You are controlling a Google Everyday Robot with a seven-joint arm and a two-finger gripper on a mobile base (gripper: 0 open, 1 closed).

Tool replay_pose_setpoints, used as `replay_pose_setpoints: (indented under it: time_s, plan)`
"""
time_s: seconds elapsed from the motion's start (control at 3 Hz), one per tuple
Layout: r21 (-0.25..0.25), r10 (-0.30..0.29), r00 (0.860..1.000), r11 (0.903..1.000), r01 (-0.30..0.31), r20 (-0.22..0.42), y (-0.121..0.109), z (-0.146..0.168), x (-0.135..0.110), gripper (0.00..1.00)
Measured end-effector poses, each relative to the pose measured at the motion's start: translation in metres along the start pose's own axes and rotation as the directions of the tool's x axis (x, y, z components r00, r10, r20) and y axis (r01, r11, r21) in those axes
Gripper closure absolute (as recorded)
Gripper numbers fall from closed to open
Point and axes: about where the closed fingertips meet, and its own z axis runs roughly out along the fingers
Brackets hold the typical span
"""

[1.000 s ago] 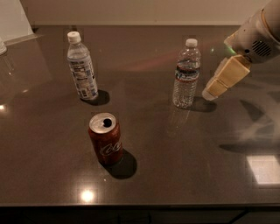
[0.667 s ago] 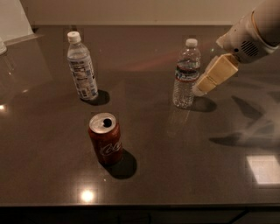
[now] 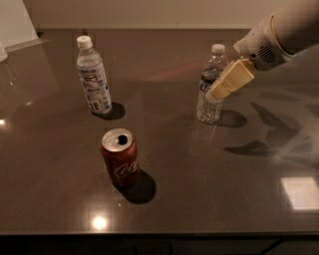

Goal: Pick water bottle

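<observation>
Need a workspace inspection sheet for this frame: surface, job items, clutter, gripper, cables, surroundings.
Surface: dark glossy table, glare spots, shadows at right.
Job's things: water bottle upright, capped, right of centre.
Clutter: labelled bottle upright at back left; red soda can upright at front, top opened, apart from both bottles.
Grippers: gripper at the water bottle's right side, overlapping its middle in this view; contact cannot be told. White arm enters from upper right.
Cables: nothing seen.
Surroundings: pale wall behind the table; white panel at upper left.
</observation>
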Motion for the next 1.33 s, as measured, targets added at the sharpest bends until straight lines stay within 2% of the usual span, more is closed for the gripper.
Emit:
replay_pose_setpoints:
  time_s: [0.33,1.0,1.33]
  plan:
    - [-0.014,0.009,1.000,0.9999,-0.008,0.024,-0.005,0.009,-0.006,0.00]
    - [-0.073,0.040,0.998,0.9966,-0.037,0.041,-0.002,0.018,-0.004,0.41]
    - [-0.100,0.045,0.997,0.9942,-0.038,0.070,0.000,0.005,-0.012,0.65]
